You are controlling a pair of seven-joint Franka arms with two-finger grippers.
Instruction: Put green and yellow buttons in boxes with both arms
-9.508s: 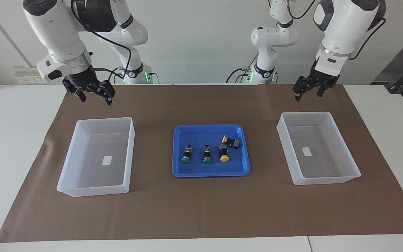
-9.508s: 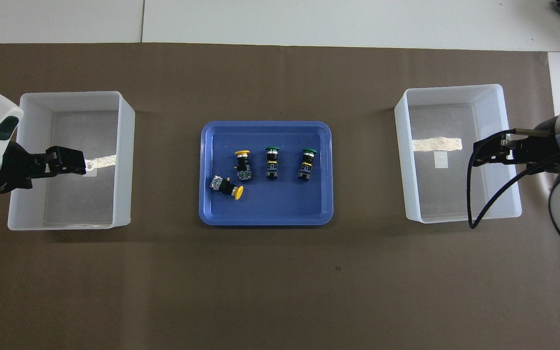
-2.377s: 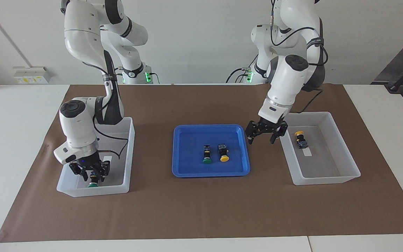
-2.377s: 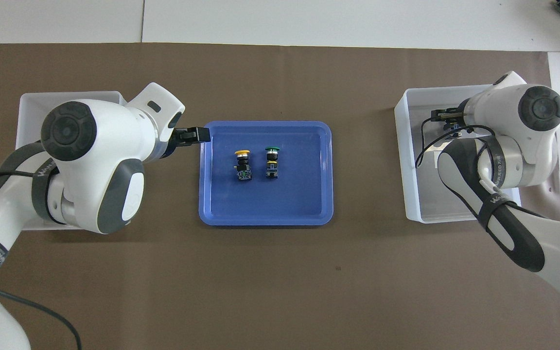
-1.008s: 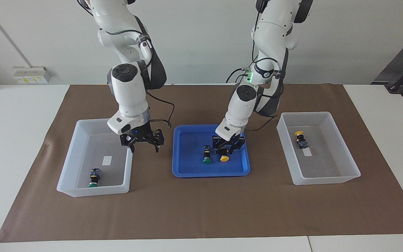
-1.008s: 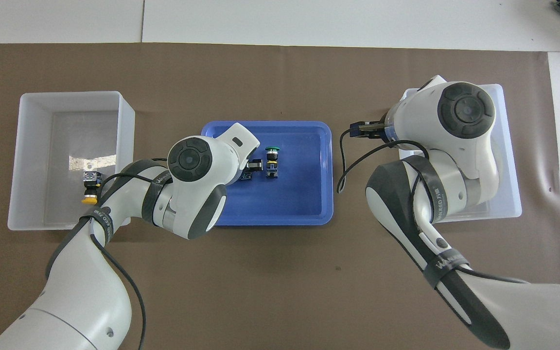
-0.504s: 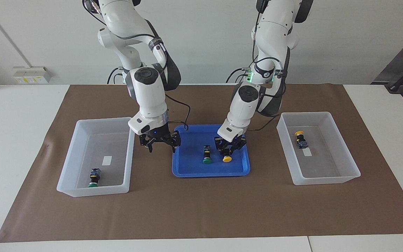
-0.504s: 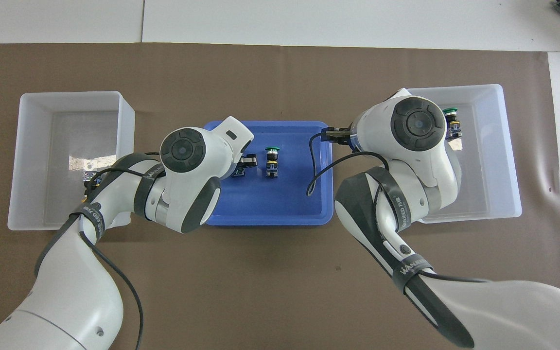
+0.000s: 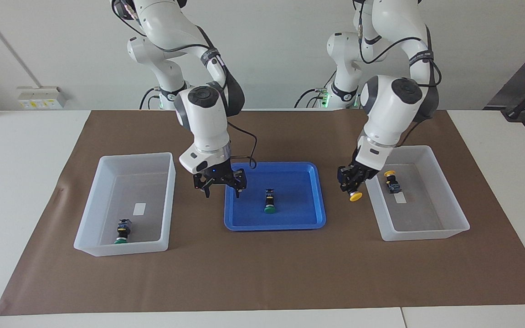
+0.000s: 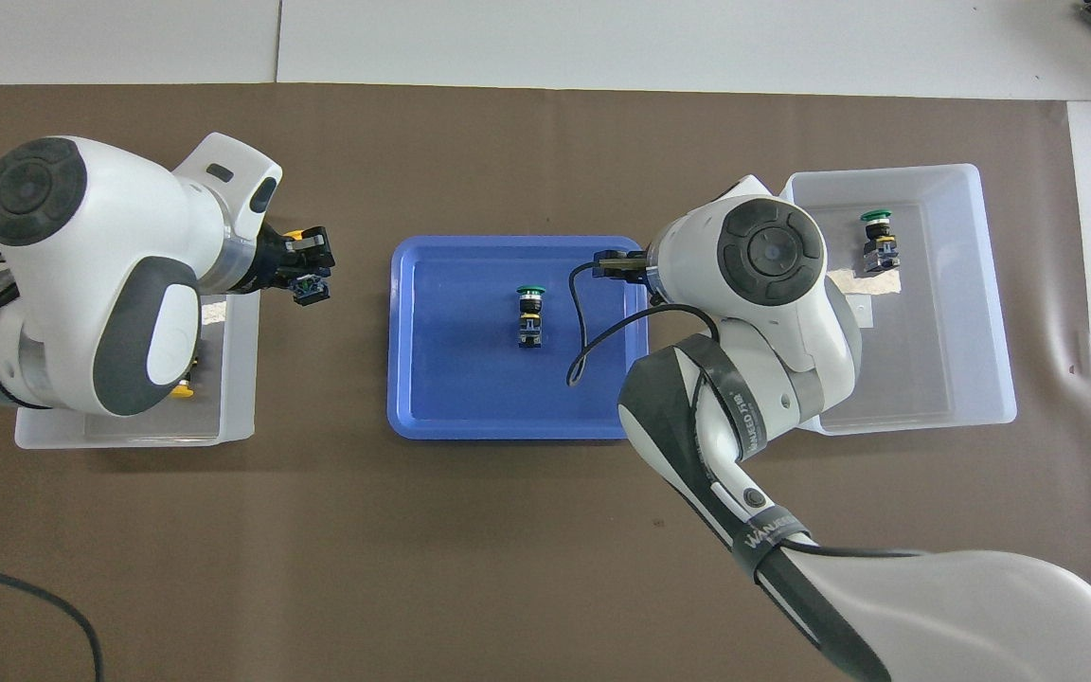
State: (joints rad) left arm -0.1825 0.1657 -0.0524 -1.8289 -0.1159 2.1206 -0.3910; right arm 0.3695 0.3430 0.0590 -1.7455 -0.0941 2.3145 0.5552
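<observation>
One green button (image 9: 269, 202) lies in the blue tray (image 9: 244, 224), also seen from overhead (image 10: 528, 314). My left gripper (image 9: 352, 184) is shut on a yellow button (image 9: 355, 196) and holds it over the mat between the tray and the box (image 9: 426, 150) at the left arm's end; overhead it shows too (image 10: 307, 278). A second yellow button (image 9: 391, 181) lies in that box. My right gripper (image 9: 222, 190) is open and empty over the tray's edge toward the right arm's end. The other box (image 9: 126, 158) holds a green button (image 9: 121, 232).
Tray and boxes stand on a brown mat (image 9: 262, 273) over a white table. A black cable (image 10: 593, 332) loops from the right wrist over the tray (image 10: 432, 417). The left arm covers much of its box (image 10: 129, 434) from overhead.
My left gripper has lifted the yellow button off the tray and carried it toward the box at the left arm's end. My right gripper has moved from beside its box to over the tray's edge.
</observation>
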